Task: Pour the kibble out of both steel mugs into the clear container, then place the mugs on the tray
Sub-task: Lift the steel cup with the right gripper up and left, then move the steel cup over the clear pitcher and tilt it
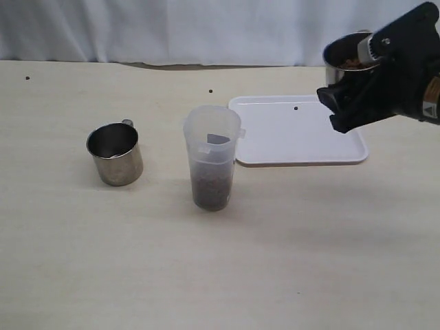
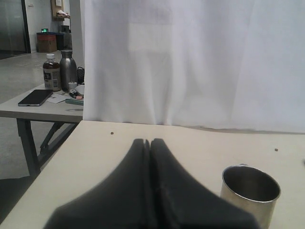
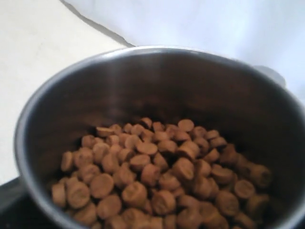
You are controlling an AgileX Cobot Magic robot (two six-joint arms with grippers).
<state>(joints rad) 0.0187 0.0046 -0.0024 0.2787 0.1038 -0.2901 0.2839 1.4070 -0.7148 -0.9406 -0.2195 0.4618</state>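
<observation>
My right gripper (image 1: 352, 79) is raised above the far right end of the tray (image 1: 275, 148), shut on a steel mug (image 1: 346, 56). The right wrist view looks into this mug (image 3: 157, 86), which holds a heap of brown kibble (image 3: 157, 176). The other steel mug (image 1: 115, 152) stands upright on the table at the left and looks empty. Between mug and tray stands the clear container (image 1: 212, 148) with dark kibble (image 1: 210, 192) in its lower part. My left gripper (image 2: 150, 142) is shut on nothing, high over the table, with that empty mug (image 2: 250, 193) just beside it. The exterior view does not show the left gripper.
Single stray pellets lie on the table (image 1: 27, 78) (image 1: 210, 91) and one on the tray (image 1: 295, 108). A white curtain (image 1: 206, 27) closes off the table's far edge. Beyond the table's end stands a side table (image 2: 43, 107) with bottles and a phone.
</observation>
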